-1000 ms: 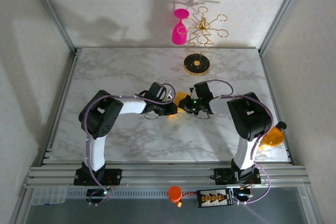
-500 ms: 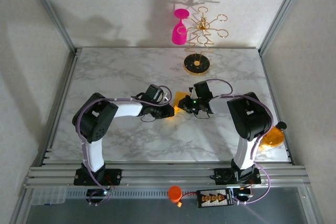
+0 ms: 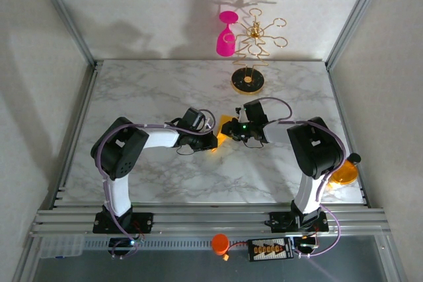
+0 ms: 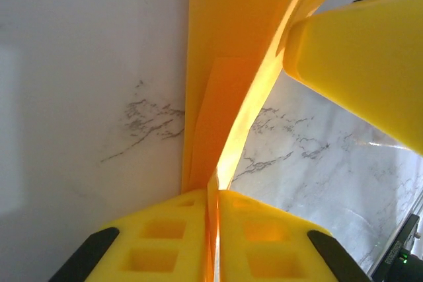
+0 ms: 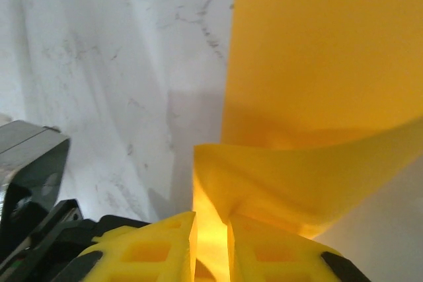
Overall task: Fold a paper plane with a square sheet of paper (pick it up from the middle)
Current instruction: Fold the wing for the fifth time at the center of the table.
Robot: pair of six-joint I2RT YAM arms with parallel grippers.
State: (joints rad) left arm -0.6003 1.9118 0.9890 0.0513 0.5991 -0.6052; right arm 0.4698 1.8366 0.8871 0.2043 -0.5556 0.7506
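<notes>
Midway across the marble table (image 3: pixel 152 90), an orange-yellow sheet of paper (image 3: pixel 227 125), plain, creased lengthwise and partly folded over itself, is held between the two arms. One edge is clamped by the left gripper (image 4: pixel 213 196), whose yellow fingers (image 4: pixel 165 229) are pressed together on it. A curled fold is nipped by the right gripper (image 5: pixel 211 219) between fingers (image 5: pixel 271 249) set only narrowly apart. Both arms are bent inward and kept low over the table, grippers nearly meeting.
</notes>
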